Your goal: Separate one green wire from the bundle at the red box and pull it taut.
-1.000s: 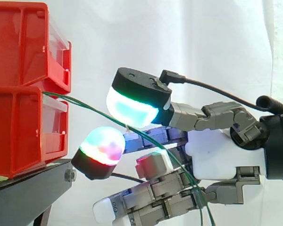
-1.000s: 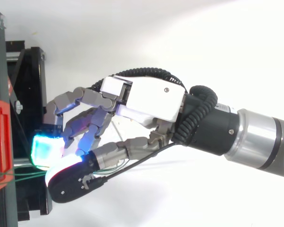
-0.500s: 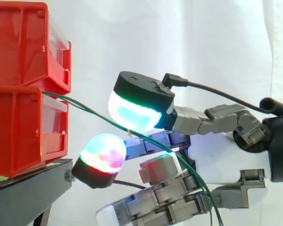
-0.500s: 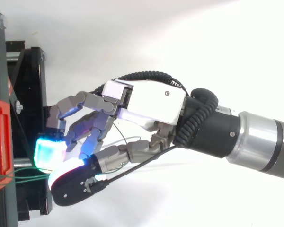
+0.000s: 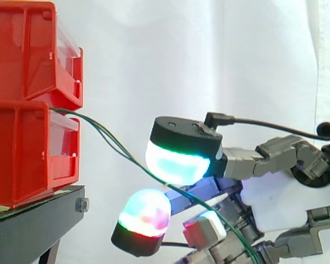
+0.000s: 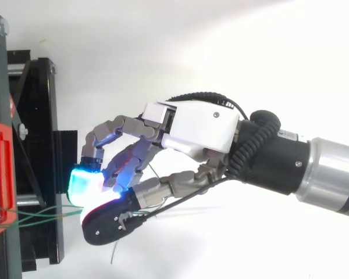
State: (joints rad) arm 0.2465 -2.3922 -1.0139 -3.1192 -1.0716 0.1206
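Note:
Thin green wires (image 5: 115,144) leave the front of the lower red box (image 5: 27,148) and slope down to the right in slightly bowed lines. They slip under the hand's upper glowing pad (image 5: 179,165) and run on across the curled fingers toward the bottom edge. The hand (image 6: 200,125) comes in from the right, its fingers and thumb curled round the wires (image 6: 41,214). A second glowing pad (image 5: 146,214) hangs below the strands, apart from them. I cannot tell whether one strand or more is held.
A second red box (image 5: 33,49) is stacked on the lower one. Both rest on a black stand (image 5: 33,225) at the left, before a white curtain. A loose wire end (image 6: 113,256) hangs below the thumb.
The hand has drawn back to the right and sunk lower, away from the boxes. The green wires now stretch longer from the box but bow more.

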